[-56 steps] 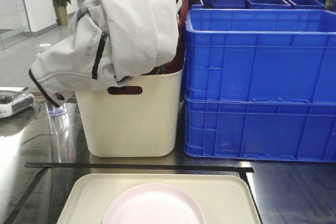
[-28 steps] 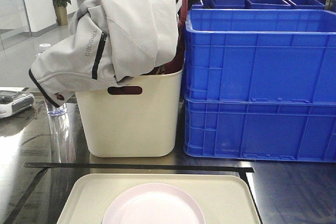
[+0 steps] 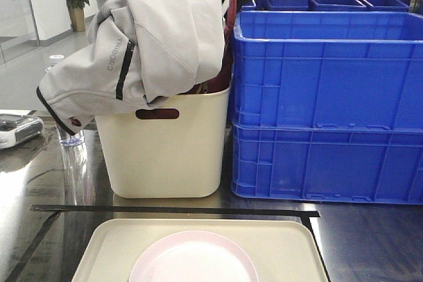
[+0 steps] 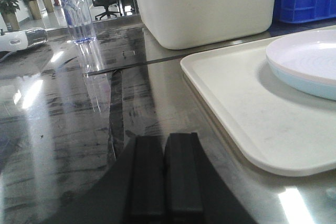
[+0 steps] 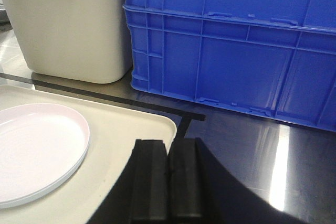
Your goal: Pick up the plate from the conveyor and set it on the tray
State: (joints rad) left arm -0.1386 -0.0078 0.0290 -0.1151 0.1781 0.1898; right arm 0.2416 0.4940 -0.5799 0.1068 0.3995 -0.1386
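The pale pink plate (image 3: pixel 193 259) lies flat on the cream tray (image 3: pixel 284 242) at the bottom of the front view. In the left wrist view the plate (image 4: pixel 304 59) is at the right and the tray (image 4: pixel 236 93) spreads across the steel table. My left gripper (image 4: pixel 164 139) is shut and empty, low over the table just left of the tray. In the right wrist view the plate (image 5: pixel 37 153) rests on the tray (image 5: pixel 126 145). My right gripper (image 5: pixel 168 142) is shut and empty above the tray's right corner. The conveyor is out of view.
A tall cream bin (image 3: pixel 168 150) stuffed with a grey jacket (image 3: pixel 142 37) stands behind the tray. Stacked blue crates (image 3: pixel 327 104) fill the right. A clear bottle (image 4: pixel 76 9) stands at the far left. Black tape (image 3: pixel 172 211) marks the tray's place on the table.
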